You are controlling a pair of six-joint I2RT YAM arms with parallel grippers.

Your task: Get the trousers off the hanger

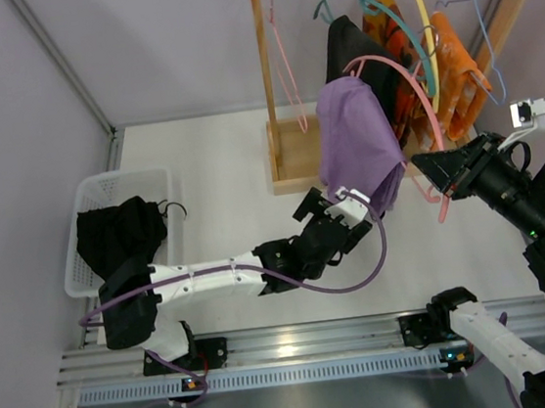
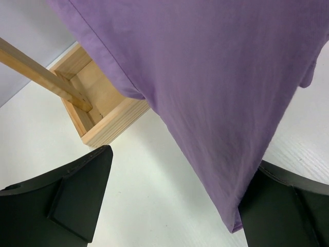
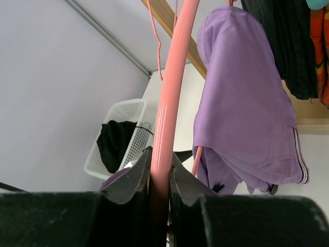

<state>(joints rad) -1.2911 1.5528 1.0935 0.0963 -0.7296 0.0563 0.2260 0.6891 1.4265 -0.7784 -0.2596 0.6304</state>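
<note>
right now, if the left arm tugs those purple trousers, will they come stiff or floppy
Probably floppy: the purple trousers hang in soft folds over the pink hanger. Likely light, being thin cloth. They may slide off the smooth bar readily, since the right jaws are clamped on the hanger and should steady it, though a fold could snag.

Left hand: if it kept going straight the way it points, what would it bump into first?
Most likely the purple trousers hanging just ahead: their hem hangs inside the open left hand. Exact depth is hard to judge.
</note>
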